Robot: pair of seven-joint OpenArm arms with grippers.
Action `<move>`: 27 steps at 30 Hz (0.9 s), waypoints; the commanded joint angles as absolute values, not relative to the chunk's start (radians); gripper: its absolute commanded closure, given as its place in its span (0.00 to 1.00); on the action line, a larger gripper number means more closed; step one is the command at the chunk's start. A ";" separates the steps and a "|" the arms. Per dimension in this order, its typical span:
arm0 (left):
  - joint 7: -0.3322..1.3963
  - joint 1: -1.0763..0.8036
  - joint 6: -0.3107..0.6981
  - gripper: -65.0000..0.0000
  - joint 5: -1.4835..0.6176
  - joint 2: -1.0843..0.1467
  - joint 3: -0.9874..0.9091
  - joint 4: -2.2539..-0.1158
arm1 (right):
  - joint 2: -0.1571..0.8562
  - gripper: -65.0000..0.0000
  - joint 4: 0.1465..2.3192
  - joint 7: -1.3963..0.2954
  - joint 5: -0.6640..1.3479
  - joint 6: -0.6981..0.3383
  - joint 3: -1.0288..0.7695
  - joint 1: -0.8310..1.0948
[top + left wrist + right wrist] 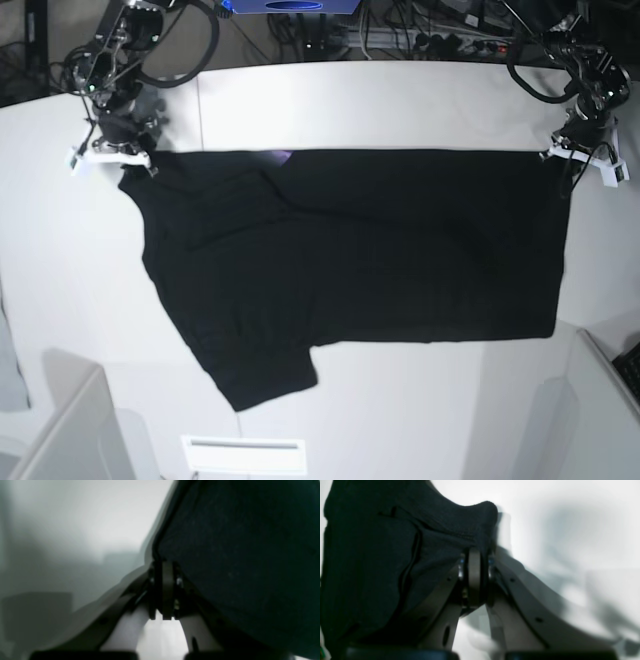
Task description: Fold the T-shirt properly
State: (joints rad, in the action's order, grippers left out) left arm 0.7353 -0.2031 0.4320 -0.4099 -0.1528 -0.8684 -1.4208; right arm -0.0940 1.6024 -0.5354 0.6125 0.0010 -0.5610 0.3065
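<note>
Nearest the camera, a white strip (pixel 243 455) is lying below the shirt (pixel 370 250), whose upper corners both grippers, left (pixel 163 590) and right (pixel 476 577), are pinching above the table (pixel 60 300).

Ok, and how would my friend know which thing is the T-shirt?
Look at the white table between the two robot arms. The T-shirt is the big black cloth spread across it, with one gripper pinching each upper end. Unlike the grippers, it is soft, wide and wrinkled.
</note>
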 commanded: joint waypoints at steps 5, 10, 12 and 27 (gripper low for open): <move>0.760 -0.320 0.415 1.00 -0.383 -0.140 -0.880 -1.535 | -0.096 1.00 1.705 -0.611 0.584 0.031 -0.570 0.381; 0.760 -0.403 0.415 1.00 -0.383 -0.114 -0.880 -1.615 | -0.097 1.00 1.767 -0.656 0.585 0.031 -0.570 0.438; 0.760 -0.426 0.415 1.00 -0.383 -0.099 -0.880 -1.638 | -0.099 1.00 1.782 -0.656 0.585 0.031 -0.570 0.463; 0.760 -0.539 0.415 1.00 -0.383 -0.071 -0.880 -1.718 | -0.111 1.00 1.847 -0.656 0.585 0.031 -0.570 0.573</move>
State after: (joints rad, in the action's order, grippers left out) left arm 0.7715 -0.5316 0.4187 -0.3813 -0.0608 -0.8753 -1.6989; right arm -0.1162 1.8286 -0.6670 0.5797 0.0299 -0.5648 0.5636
